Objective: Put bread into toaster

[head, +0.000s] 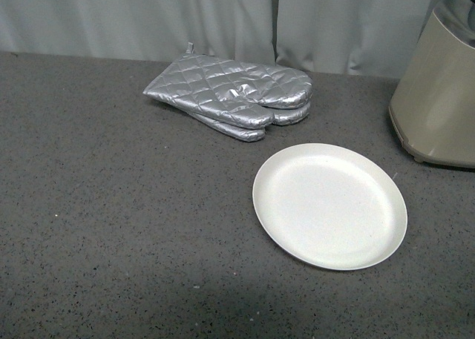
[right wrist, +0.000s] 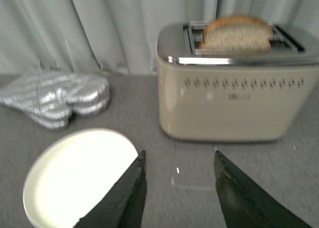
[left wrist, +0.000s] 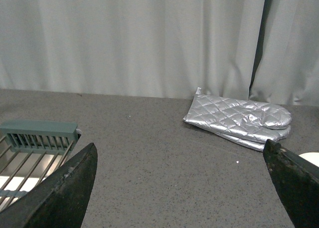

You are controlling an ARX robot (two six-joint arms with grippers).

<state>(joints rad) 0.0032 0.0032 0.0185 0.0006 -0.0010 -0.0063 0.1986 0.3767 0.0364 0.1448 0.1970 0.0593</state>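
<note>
Bread (right wrist: 237, 34) sits in toaster (right wrist: 234, 86) slot on grey speckled countertop (head: 111, 228), pale curtain (left wrist: 129, 38) behind; both grippers (right wrist: 177, 188) (left wrist: 179, 188) spread, empty.

Visible only in the wrist views: two pairs of dark, near-black gripper fingers, no arm links, cables, screws or markings in sight. Left gripper (left wrist: 182, 188) with broad, matte black fingers (left wrist: 65, 193), wedge-shaped, tapering to blunt tips, surface slightly rough and scuffed with faint brownish wear along the edges. Right gripper (right wrist: 177, 160) with narrower, blade-like black fingers (right wrist: 127, 198) ending in sharp points, smooth and softly blurred, pale highlights along the inner edges.
</note>
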